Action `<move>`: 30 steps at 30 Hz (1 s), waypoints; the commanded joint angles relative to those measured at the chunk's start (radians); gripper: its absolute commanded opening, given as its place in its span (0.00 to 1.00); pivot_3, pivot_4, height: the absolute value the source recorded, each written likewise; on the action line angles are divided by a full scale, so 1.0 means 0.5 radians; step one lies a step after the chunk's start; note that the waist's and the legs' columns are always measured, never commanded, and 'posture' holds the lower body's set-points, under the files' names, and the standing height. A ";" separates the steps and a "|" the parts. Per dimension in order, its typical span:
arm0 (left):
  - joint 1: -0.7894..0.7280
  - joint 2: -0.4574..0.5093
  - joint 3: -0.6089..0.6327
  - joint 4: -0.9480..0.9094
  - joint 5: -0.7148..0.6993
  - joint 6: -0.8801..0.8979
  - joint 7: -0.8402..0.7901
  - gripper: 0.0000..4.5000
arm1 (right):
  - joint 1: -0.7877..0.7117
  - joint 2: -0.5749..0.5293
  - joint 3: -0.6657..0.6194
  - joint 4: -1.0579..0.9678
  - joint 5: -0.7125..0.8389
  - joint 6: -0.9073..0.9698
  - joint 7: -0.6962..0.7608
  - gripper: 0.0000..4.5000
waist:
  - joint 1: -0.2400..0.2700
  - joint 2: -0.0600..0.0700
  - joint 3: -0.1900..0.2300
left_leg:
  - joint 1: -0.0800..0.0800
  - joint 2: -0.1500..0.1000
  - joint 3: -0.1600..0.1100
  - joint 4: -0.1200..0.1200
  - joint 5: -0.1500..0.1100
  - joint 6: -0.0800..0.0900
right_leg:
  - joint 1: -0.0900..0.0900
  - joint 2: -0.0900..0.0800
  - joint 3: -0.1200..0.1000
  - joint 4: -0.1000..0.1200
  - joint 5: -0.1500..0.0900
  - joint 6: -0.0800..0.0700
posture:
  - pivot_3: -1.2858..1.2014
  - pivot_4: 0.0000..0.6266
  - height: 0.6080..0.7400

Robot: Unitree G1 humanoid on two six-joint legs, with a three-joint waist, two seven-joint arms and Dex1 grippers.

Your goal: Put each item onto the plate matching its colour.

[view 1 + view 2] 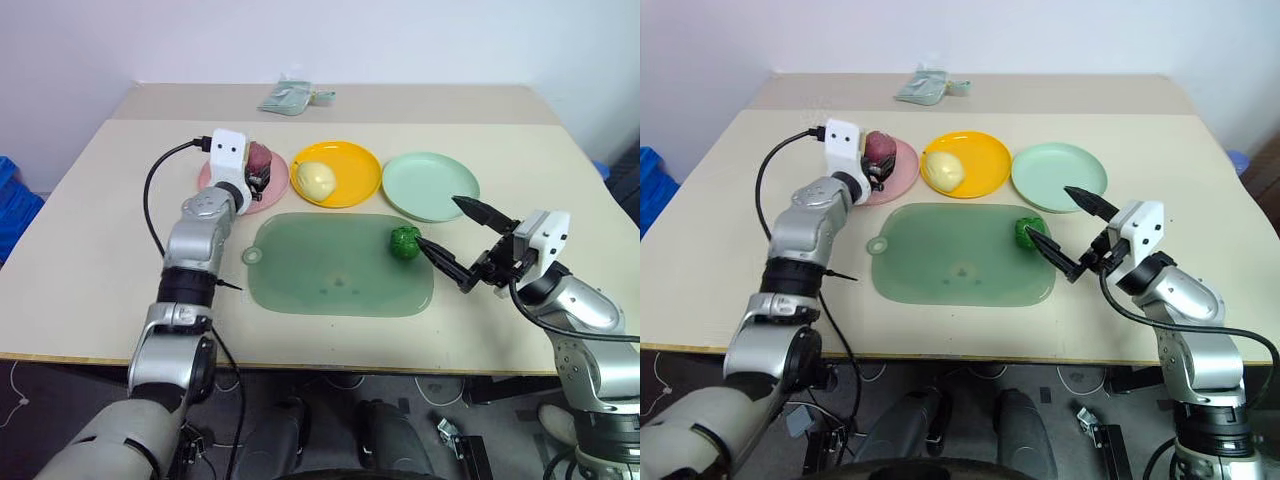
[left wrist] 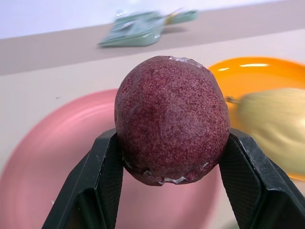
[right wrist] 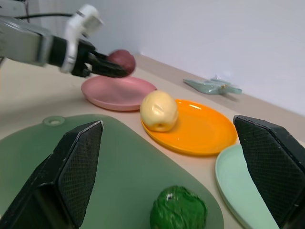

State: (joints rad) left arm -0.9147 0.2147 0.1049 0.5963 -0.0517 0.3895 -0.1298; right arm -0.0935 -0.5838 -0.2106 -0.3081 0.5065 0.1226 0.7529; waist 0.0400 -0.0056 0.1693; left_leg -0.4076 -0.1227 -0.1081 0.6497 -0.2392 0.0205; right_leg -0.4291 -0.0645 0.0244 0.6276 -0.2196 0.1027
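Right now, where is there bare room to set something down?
The mint plate is bare, as is most of the green mat, left of the green vegetable. It is crowded at the pink plate, where the left pincer holds the red fruit.

Bare: mint green plate [image 1: 431, 186], most of green mat [image 1: 330, 265]. Occupied: yellow plate [image 1: 350, 178] by lemon [image 1: 316, 179]; green vegetable [image 1: 404, 242] at mat's right edge
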 commanded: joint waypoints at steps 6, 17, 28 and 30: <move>-0.211 0.034 -0.014 0.551 0.145 -0.331 0.358 0.67 | -0.032 -0.007 -0.031 -0.060 0.002 -0.015 -0.004 1.00 | -0.003 0.000 0.000 | 0.000 0.000 0.001 -0.001 0.000 0.000 | -0.001 0.000 0.000 0.001 0.000 0.000 | 0.52 0.24 1.00; 0.029 0.009 -0.107 0.095 -0.004 -0.648 -0.174 1.00 | 0.025 -0.013 -0.047 -0.131 -0.026 0.047 -0.093 1.00 | -0.005 0.000 0.000 | 0.000 -0.001 0.001 -0.001 0.000 0.000 | -0.001 -0.001 0.001 0.001 0.000 0.000 | 0.52 0.24 1.00; 0.923 0.647 -0.073 -1.403 -0.681 -0.163 -1.425 1.00 | 0.352 -0.139 -0.094 -0.487 -0.043 0.606 -0.349 1.00 | -0.049 0.005 -0.002 | 0.000 0.002 0.001 -0.006 0.000 -0.001 | -0.005 -0.001 0.004 0.004 -0.003 -0.007 | 0.52 0.24 1.00; 0.980 0.747 -0.002 -1.452 -0.824 -0.112 -1.599 1.00 | 0.379 -0.153 -0.106 -0.490 -0.039 0.674 -0.370 1.00 | -0.047 0.005 -0.002 | 0.000 0.002 0.001 -0.004 0.000 -0.001 | -0.003 -0.001 0.003 0.003 -0.004 -0.009 | 0.52 0.24 1.00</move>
State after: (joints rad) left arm -0.4275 0.5629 0.0556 -0.0796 -0.3945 0.3275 -0.8620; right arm 0.0899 -0.6492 -0.2241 -0.5168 0.4772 0.4382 0.5826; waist 0.0163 -0.0033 0.1680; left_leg -0.4071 -0.1216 -0.1077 0.6478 -0.2393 0.0201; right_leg -0.4299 -0.0653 0.0254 0.6292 -0.2228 0.0966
